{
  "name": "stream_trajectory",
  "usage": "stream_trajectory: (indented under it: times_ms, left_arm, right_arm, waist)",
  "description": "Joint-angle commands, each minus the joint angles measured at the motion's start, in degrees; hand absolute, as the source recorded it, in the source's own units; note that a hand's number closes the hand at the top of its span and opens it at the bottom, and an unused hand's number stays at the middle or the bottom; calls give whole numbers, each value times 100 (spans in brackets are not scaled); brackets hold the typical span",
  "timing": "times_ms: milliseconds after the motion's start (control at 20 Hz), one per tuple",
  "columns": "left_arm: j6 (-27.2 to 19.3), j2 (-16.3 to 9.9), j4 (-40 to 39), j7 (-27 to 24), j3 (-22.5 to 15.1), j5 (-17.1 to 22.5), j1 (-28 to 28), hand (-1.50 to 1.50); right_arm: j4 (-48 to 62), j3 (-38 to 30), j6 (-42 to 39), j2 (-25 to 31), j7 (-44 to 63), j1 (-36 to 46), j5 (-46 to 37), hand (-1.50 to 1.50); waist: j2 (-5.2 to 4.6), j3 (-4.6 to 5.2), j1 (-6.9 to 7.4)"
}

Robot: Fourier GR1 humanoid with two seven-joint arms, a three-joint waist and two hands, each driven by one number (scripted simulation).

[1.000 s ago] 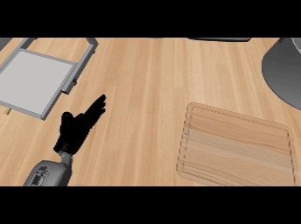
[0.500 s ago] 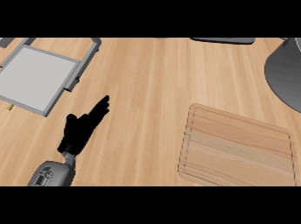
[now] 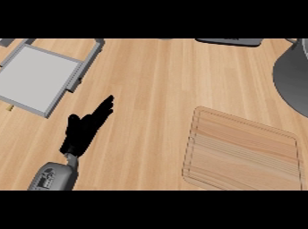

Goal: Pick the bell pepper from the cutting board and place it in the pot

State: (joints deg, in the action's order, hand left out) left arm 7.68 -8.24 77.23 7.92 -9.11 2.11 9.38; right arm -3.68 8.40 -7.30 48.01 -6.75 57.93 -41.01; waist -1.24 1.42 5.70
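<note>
Resting low at the view's left, the left hand (image 3: 84,132) lies over the bench (image 3: 156,89) with fingers straight and spread, holding nothing; its grey forearm (image 3: 52,176) enters from the lower edge. Right hand: not in view. Nearest on the right, the cutting board (image 3: 242,150) lies flat, turned slightly askew, its grooved top bare of anything. Bell pepper: not visible anywhere in view, neither on the board nor on the bench, so its whereabouts cannot be told from here. Farther right, at the edge, the pot (image 3: 302,82) shows only as a grey curved wall, cropped; its inside is not visible enough to say what it holds. Pot sits just beyond the board's far corner, a short carry, which suits the task. Far left, a grey tray (image 3: 31,78) with raised rim; a dark object (image 3: 229,41) at the top edge, too cropped to name.
</note>
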Motion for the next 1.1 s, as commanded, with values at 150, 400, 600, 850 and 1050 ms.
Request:
stream_trajectory:
  times_ms: [150,400,600,850,1050]
  left_arm:
    - [11,-131,8,112,124,26,-5,0]
    - [-110,-3,39,-16,128,27,-154,0]
    - [34,-133,20,6,243,124,-50,0]
    - [-88,-57,159,-79,105,-26,-370,0]
    - [6,-89,177,45,123,38,-279,0]
  right_arm:
    - [-158,-1254,674,-542,-502,150,1232,-150]
    - [-201,-2350,1061,-312,-981,156,2282,-150]
    - [-203,-2887,1481,-75,-753,308,2770,-150]
    - [-260,-3580,1584,243,-1445,-223,3428,-150]
    - [-259,-3867,1242,547,-1626,-391,3691,-150]
  waist:
    - [-40,-202,-146]
    - [-62,-207,-188]
    - [-85,-185,-145]
    - [-40,-189,-244]
    - [-72,-198,-204]
